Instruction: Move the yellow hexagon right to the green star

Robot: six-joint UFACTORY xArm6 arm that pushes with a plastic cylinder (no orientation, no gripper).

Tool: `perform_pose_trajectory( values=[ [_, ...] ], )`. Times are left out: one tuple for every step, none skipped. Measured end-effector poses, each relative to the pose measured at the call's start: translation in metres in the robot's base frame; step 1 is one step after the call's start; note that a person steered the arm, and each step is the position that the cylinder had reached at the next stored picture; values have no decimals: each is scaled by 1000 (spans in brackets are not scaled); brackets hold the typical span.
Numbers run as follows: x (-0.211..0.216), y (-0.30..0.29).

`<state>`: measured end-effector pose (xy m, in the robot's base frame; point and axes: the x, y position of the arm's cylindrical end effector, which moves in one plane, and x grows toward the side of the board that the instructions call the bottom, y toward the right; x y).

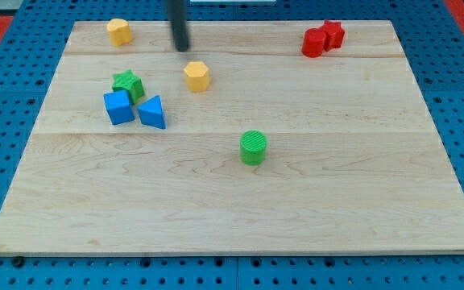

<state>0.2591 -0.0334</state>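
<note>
The yellow hexagon lies on the wooden board, upper middle-left. The green star lies to its left, about a block's width of bare wood between them. My tip is just above and slightly left of the yellow hexagon, a small gap apart from it. The rod rises from there out of the view's top.
A blue cube and a blue triangle sit right below the green star. A second yellow block lies at the top left. Two red blocks touch at the top right. A green cylinder stands near the middle.
</note>
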Motion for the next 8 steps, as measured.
perform_pose_trajectory(
  values=[
    [45, 34],
    [66, 18],
    [58, -24],
    [82, -33],
    [96, -50],
    [96, -53],
    [109, -53],
    [122, -53]
  ],
)
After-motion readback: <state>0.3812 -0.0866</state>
